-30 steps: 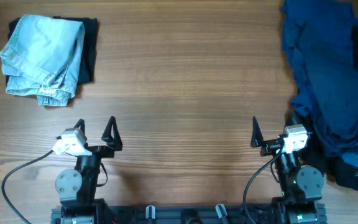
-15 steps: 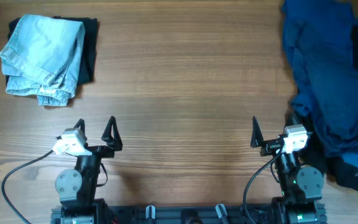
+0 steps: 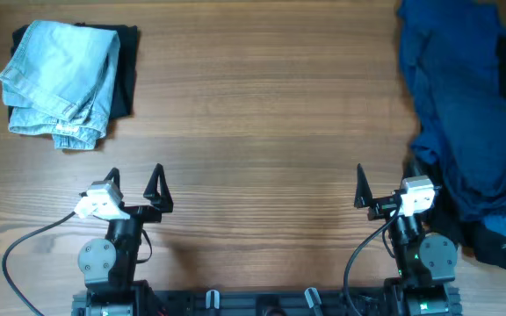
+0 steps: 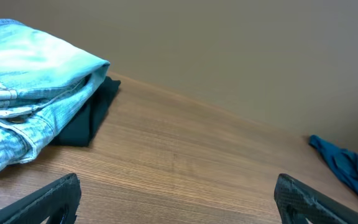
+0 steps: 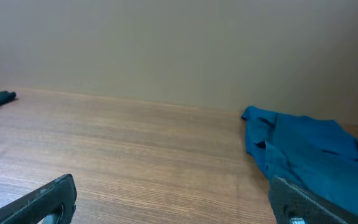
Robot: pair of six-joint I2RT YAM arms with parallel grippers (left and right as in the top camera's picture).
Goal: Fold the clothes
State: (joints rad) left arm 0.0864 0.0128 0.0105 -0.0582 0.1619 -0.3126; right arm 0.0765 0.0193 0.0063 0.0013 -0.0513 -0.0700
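Pale blue denim shorts (image 3: 60, 79) lie folded at the far left, on top of a folded black garment (image 3: 127, 75); the left wrist view shows the same denim shorts (image 4: 30, 93) over the black garment (image 4: 89, 118). A crumpled pile of dark blue clothes (image 3: 464, 123) fills the right side, with a black piece (image 3: 499, 250) under its near end; the right wrist view shows the blue clothes (image 5: 309, 149). My left gripper (image 3: 134, 180) stands open near the front edge, nothing between its fingers. My right gripper (image 3: 385, 180) is open too, its right finger beside the blue pile.
The wooden table (image 3: 262, 114) runs between the two heaps of clothing. Both arm bases (image 3: 104, 259) and their cables sit along the front edge. A plain wall (image 5: 179, 43) stands behind the table's far edge.
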